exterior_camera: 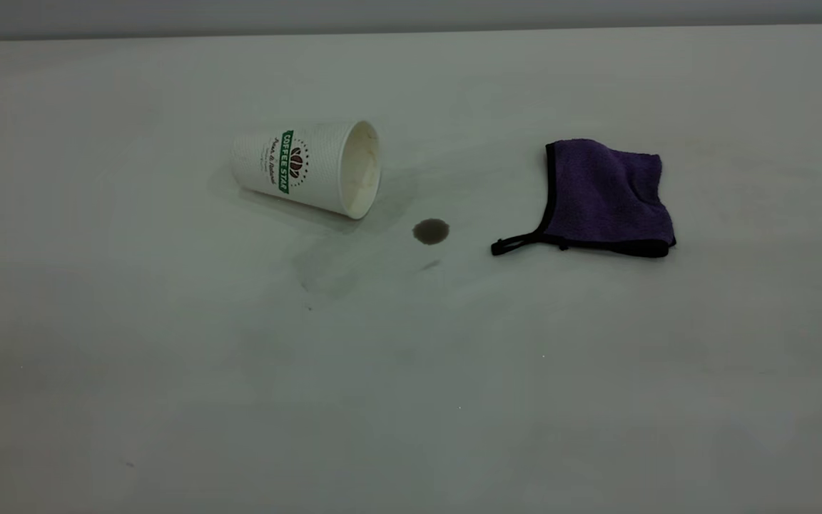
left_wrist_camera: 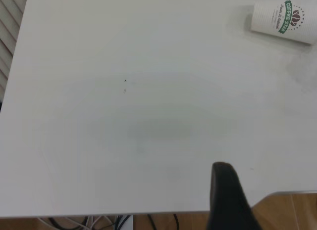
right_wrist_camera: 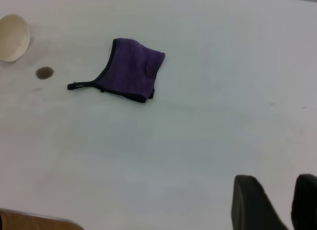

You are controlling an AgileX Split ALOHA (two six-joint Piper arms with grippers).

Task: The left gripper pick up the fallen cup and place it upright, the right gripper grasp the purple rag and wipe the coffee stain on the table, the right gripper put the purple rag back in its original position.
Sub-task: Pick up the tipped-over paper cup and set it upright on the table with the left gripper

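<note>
Cup (exterior_camera: pixel 307 166) on its side on the table (exterior_camera: pixel 168 400), left of centre, open mouth facing the purple rag (exterior_camera: pixel 607 198), green band up. Coffee stain (exterior_camera: pixel 430 231) just off the cup's rim on the rag side, nearer the camera, apart from both cup and rag. Faint grey smear under and in front of the cup mouth. Rag lying flat, folded, black edging along the stain-facing side, thin corner loop (exterior_camera: pixel 514 244) pointing at the stain, not touching it.

Plenty of bare tabletop all round: wide clear band in front, open space behind up to the far edge (exterior_camera: pixel 411 32).

Left gripper (left_wrist_camera: pixel 225 200) hanging over the table's near edge, well apart from the cup; only one dark finger visible, but the gripper is open. Right gripper (right_wrist_camera: pixel 275 203) also well back from the rag, two dark fingers (right_wrist_camera: pixel 250 203) showing with a gap between, holding nothing
</note>
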